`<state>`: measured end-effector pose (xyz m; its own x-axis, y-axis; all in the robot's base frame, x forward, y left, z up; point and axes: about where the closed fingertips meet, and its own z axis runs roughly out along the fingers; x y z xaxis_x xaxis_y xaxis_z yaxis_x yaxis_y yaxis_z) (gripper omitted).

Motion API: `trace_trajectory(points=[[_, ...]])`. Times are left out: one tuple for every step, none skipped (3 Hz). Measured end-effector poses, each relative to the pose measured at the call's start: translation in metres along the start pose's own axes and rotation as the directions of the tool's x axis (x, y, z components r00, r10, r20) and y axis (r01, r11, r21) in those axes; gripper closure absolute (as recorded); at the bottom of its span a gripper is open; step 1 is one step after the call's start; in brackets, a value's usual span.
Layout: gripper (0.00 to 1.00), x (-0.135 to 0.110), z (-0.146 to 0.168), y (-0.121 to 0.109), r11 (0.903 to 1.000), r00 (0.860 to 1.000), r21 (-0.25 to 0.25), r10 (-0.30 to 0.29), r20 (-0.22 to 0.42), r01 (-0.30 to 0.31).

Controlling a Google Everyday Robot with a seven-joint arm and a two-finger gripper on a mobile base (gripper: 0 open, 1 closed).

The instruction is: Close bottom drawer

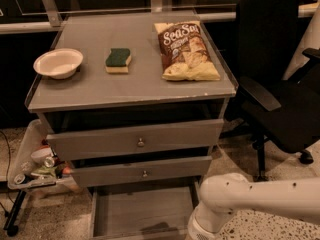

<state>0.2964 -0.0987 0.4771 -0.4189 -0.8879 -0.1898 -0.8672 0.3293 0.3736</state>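
The bottom drawer (140,211) of the grey cabinet stands pulled out toward me, and I look down into its empty grey inside. Its front panel and knob are cut off by the picture's lower edge. The middle drawer (142,173) and the top drawer (137,140) each show a small round knob and stick out a little. My white arm (250,196) comes in from the right and bends down at the open drawer's right front corner. My gripper hangs below the picture's lower edge, out of view.
On the cabinet top (90,91) lie a white bowl (58,62), a green and yellow sponge (118,60) and a chip bag (185,50). A black office chair (280,84) stands at the right. A tray of clutter (35,166) sits at the left.
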Motion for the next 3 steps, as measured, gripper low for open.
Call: trace_trajectory(points=[[1.0, 0.017, 0.066, -0.032, 0.998, 0.998, -0.015, 0.061, -0.011, -0.061], [1.0, 0.029, 0.121, -0.066, 0.992, 0.992, -0.017, 0.125, -0.004, -0.125], [1.0, 0.04, 0.184, -0.117, 0.9792, 0.979, -0.03, 0.201, 0.021, -0.201]])
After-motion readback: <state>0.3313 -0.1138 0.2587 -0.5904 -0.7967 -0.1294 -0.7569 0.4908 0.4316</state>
